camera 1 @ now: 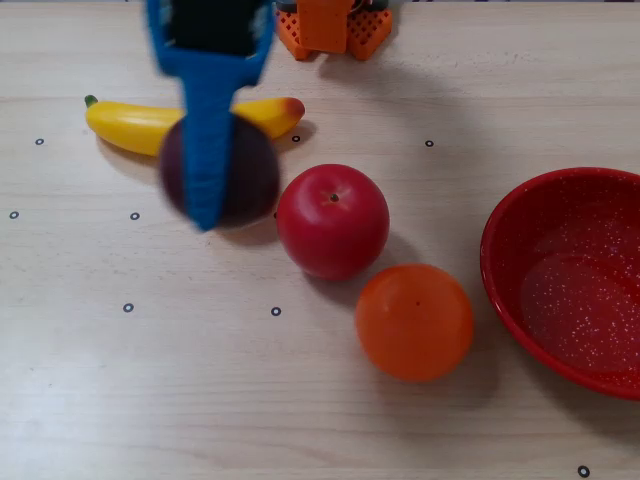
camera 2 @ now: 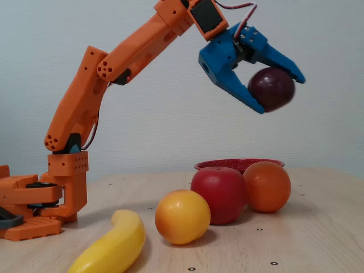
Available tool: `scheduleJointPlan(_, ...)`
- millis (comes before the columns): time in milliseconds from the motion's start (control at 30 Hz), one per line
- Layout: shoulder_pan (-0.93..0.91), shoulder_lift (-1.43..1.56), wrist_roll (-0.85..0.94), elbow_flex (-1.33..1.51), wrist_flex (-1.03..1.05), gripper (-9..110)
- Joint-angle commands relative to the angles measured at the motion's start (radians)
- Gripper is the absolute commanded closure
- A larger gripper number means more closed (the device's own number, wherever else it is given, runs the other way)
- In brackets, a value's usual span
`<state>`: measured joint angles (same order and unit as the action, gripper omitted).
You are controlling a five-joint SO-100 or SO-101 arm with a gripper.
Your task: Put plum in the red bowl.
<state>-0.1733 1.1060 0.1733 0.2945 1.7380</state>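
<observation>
The dark purple plum hangs high above the table, held between the blue fingers of my gripper, which is shut on it. From overhead the plum appears blurred under one blue finger, left of the red apple, and my gripper covers the yellow-orange fruit below. The red bowl with white speckles sits at the right edge of the table, far from the gripper. In the fixed view only the bowl's rim shows behind the fruits.
A red apple and an orange lie between the gripper and the bowl. A yellow-orange fruit and a banana lie on the left. The arm's orange base stands at the table's back.
</observation>
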Motion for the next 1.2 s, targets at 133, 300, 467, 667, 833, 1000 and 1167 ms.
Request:
scheduleJointPlan(133, 0.224, 0.310, -0.066, -0.058, 0.094, 102)
scheduleJointPlan(300, 0.410, 0.383, -0.117, -0.009, 0.133, 102)
scheduleJointPlan(467, 0.577, 0.436, -0.155, 0.086, 0.133, 102)
scheduleJointPlan(667, 0.727, 0.434, -0.167, 0.175, 0.135, 102)
scheduleJointPlan(833, 0.795, 0.362, -0.187, 0.184, 0.135, 102)
scheduleJointPlan(1000, 0.815, 0.255, -0.206, 0.186, 0.135, 102)
scheduleJointPlan(1167, 0.807, 0.123, -0.204, 0.166, 0.129, 102)
